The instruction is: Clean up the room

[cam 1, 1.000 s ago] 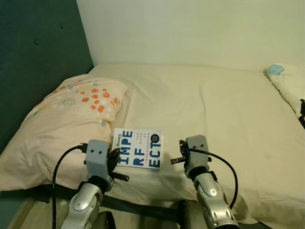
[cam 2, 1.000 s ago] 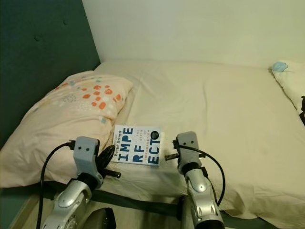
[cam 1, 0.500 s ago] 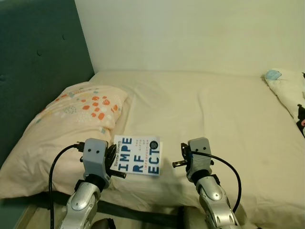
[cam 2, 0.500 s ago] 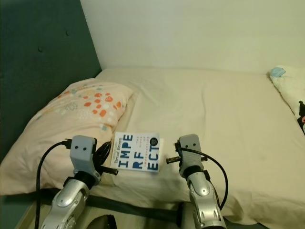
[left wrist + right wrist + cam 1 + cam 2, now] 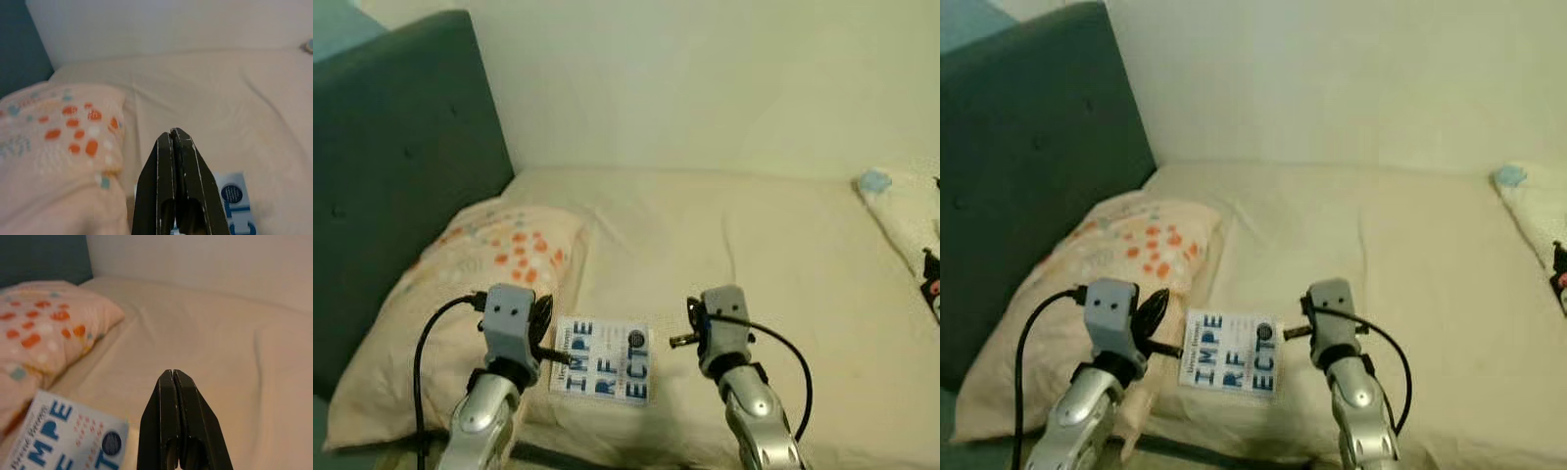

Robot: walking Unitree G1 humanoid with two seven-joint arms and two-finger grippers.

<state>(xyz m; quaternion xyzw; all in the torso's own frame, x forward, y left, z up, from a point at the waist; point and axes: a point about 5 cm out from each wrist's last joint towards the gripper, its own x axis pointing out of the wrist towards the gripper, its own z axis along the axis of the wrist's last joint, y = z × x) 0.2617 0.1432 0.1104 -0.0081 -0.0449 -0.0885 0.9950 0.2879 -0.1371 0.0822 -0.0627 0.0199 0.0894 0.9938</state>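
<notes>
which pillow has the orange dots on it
The pillow by the dark headboard, on the robot's left beside the book. The other pillow is at the right edge.

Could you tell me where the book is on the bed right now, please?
In the left eye view the book lies flat on the bed near its front edge, just right of the dotted pillow, between the left hand and right hand.
</notes>
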